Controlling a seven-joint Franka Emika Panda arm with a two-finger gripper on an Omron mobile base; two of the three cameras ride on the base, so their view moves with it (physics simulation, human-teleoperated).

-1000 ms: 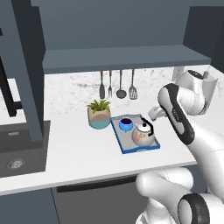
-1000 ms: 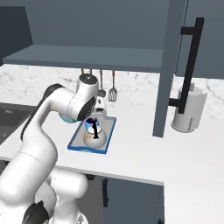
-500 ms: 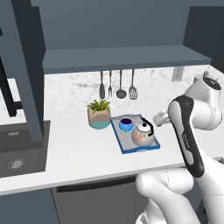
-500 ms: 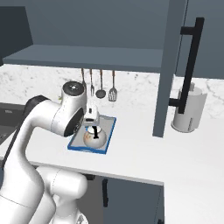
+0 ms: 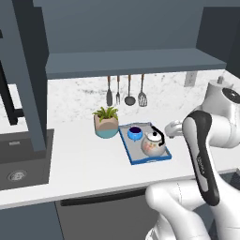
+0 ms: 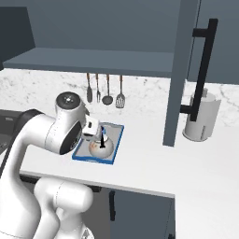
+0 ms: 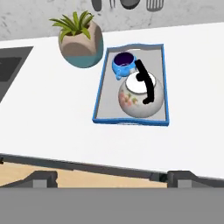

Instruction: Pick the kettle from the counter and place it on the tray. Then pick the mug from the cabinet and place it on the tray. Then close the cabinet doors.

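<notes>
The whitish-pink kettle [image 7: 141,96] with its black handle stands on the blue-rimmed tray [image 7: 101,101], at the near end. The small blue mug [image 7: 124,64] sits behind it on the same tray. In the left base view the kettle [image 5: 153,145] and mug [image 5: 135,133] share the tray [image 5: 137,160] on the white counter [image 5: 89,161]. My gripper [image 7: 112,177] hangs open and holds nothing, above the counter's front edge and back from the tray. Both cabinet doors stand open: the left door [image 5: 29,70] and the right door [image 6: 180,70]. The cabinet shelf [image 5: 131,61] is bare.
A teal-and-tan plant pot [image 5: 106,124] stands just left of the tray. Utensils [image 5: 125,91] hang on the back wall. A paper-towel roll [image 6: 200,116] stands at the right, behind the right door's handle [image 6: 203,70]. A dark sink [image 5: 18,159] lies at the far left.
The arm's elbow has swung out and lower, and the hand has drawn back a little from the tray. Kettle and mug have stayed in place. The jaws remain open.
</notes>
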